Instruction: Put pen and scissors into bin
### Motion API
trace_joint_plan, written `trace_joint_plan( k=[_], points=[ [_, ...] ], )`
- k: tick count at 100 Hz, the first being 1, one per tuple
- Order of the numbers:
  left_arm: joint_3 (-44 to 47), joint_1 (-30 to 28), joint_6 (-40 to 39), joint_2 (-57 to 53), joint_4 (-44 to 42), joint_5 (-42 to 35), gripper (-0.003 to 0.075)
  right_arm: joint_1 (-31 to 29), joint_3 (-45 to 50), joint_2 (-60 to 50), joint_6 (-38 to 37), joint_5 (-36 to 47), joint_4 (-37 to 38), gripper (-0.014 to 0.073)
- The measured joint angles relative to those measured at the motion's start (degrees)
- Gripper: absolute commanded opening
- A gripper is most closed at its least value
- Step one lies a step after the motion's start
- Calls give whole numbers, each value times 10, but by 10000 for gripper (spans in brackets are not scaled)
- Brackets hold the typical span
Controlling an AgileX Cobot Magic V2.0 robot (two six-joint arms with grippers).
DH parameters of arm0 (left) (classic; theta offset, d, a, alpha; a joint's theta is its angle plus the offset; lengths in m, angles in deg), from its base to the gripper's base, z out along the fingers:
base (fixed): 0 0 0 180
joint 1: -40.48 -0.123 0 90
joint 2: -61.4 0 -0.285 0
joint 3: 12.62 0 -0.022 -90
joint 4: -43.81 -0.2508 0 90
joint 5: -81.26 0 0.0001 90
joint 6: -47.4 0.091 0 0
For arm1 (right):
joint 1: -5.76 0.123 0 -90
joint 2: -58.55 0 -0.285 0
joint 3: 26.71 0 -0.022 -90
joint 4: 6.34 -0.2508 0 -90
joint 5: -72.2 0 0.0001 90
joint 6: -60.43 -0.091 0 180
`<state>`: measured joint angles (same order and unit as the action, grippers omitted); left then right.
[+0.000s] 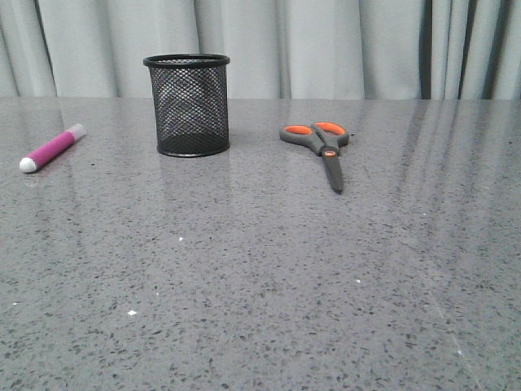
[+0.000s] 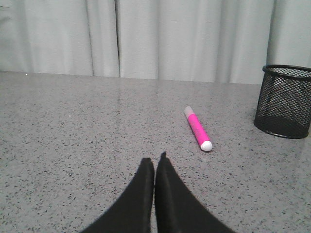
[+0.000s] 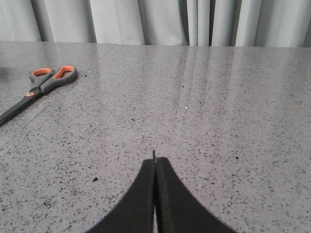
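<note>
You have the bin (image 1: 186,104) standing upright toward the far edge of the counter (image 1: 260,277), a little left of the middle. The pen (image 1: 52,148) lies flat near the far left corner, well apart from the bin, with its white tip pointing toward the left edge and its pale cap angled toward the bin. The scissors (image 1: 320,147) lie flat to the right of the bin, also apart from it, blades closed and pointing toward the near edge, orange-lined handles toward the far edge.

Neither arm shows in the front view. In the left wrist view your left gripper (image 2: 155,161) has its fingers pressed together with nothing between them, hanging over bare counter short of the pen (image 2: 198,128), the bin (image 2: 284,101) off to one side. In the right wrist view your right gripper (image 3: 155,161) is likewise closed and holds nothing, over bare counter, the scissors (image 3: 40,88) well apart from it.
</note>
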<state>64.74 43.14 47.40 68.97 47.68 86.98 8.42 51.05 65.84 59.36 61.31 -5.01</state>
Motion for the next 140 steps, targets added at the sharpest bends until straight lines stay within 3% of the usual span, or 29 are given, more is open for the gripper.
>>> trace_joint_plan(
  k=[114,140],
  points=[
    [0,0,0,0,0,0,-22,0,0,0,0,0,0,-68],
    [0,0,0,0,0,0,-22,0,0,0,0,43,0,-68]
  ],
)
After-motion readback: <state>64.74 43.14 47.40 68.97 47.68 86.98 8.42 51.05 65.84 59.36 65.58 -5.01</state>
